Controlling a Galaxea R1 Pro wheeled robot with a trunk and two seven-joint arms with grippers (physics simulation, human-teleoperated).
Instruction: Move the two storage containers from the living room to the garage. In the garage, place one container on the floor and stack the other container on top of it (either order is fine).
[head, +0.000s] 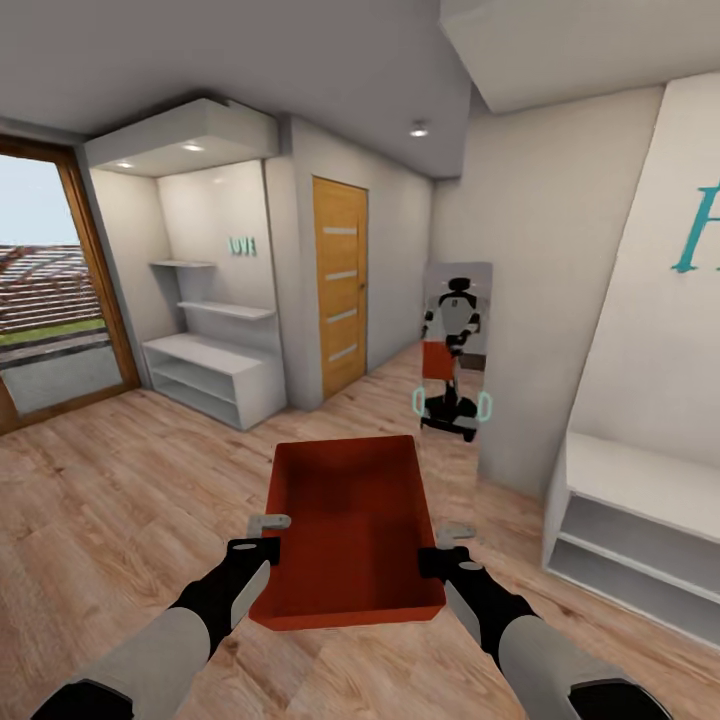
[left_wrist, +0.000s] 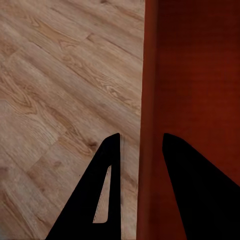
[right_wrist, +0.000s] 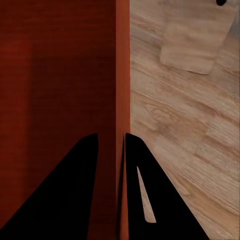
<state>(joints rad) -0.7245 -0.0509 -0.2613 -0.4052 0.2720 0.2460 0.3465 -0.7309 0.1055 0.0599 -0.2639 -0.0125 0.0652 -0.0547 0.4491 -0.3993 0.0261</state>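
One red-orange open-top storage container hangs in front of me above the light wood plank floor, held level between both arms. My left gripper is shut on its left wall, one finger inside and one outside, as the left wrist view shows: left gripper, container wall. My right gripper is shut on the right wall in the same way, seen close up as right gripper on the container wall. The container is empty. The garage and its floor are out of view.
A tall mirror straight ahead reflects me with the container. A wooden door stands ahead left, beside a white shelf unit. A wood-framed glass door is at far left. A low white shelf lines the right wall.
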